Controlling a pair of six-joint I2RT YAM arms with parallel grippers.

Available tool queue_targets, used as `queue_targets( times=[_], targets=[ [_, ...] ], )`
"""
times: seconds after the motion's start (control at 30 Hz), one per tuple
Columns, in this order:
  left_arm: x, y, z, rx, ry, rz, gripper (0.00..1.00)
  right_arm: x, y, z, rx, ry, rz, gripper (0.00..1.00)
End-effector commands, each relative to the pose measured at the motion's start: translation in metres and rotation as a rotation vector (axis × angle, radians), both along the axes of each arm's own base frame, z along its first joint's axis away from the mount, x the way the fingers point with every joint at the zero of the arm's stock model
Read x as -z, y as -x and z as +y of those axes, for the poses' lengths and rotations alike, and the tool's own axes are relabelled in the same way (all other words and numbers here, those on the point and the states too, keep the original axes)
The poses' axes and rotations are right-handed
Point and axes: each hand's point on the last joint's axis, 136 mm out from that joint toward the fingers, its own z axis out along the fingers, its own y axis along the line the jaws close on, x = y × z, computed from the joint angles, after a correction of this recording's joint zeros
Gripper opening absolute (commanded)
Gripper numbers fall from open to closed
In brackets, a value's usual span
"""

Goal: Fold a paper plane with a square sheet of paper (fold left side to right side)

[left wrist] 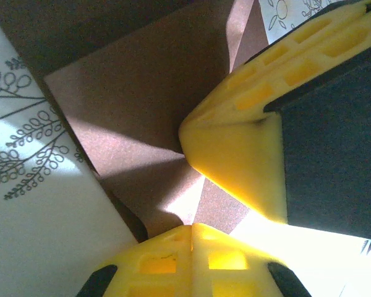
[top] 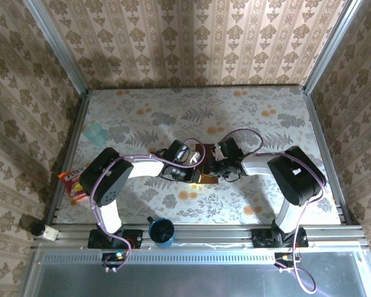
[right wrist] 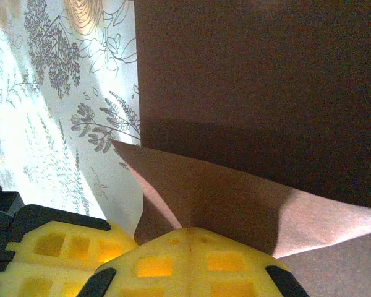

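Nearest your lens on each wrist are the yellow fingers. The left hand (left wrist: 191, 230) has its pads pressed together, and a lifted edge of the square sheet of paper (left wrist: 130, 111) runs straight into their seam. The right hand (right wrist: 188, 232) is together in the same way on a raised flap. I judge both to be clamped on the sheet rather than merely resting on it.

On the bench (top: 266, 124), the sheet lies about mid-way, directly between your two hands. Most of it is flat, with only the pinched part tented up. The wrist views show a lighter panel over a darker one, so a fold looks under way, though I cannot tell how many layers there are.

Nothing like a pointed dart with a centre ridge shows yet, so I'd put you early in the task. This fold needs carrying across and creasing, and the nose and wing folds are all left.

The orange snack packet (top: 71, 182) and the blue cup (top: 161, 232) sit well apart from the sheet.
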Motion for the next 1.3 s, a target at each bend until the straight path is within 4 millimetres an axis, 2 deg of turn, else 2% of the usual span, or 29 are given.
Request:
queue_targets(
  times=[0.0, 0.33, 0.83, 0.97, 1.1, 1.27],
  targets=[
    [0.026, 0.016, 0.029, -0.038, -0.131, 0.070, 0.00, 0.025, 0.003, -0.022, 0.026, 0.113, 0.040, 0.00],
    [0.032, 0.020, 0.033, -0.043, -0.146, 0.084, 0.00, 0.021, -0.015, -0.038, 0.054, 0.118, 0.031, 0.00],
    [0.029, 0.017, 0.029, -0.042, -0.133, 0.078, 0.00, 0.017, -0.048, -0.081, 0.131, 0.105, 0.032, 0.00],
    [0.028, 0.016, 0.027, -0.041, -0.125, 0.072, 0.00, 0.006, -0.054, -0.085, 0.131, 0.107, 0.012, 0.00],
    [0.024, 0.013, 0.023, -0.038, -0.110, 0.063, 0.00, -0.020, -0.057, -0.082, 0.129, 0.074, -0.036, 0.00],
    [0.018, 0.010, 0.018, -0.037, -0.090, 0.050, 0.00, -0.046, -0.047, -0.061, 0.100, -0.006, -0.073, 0.00]
  ],
)
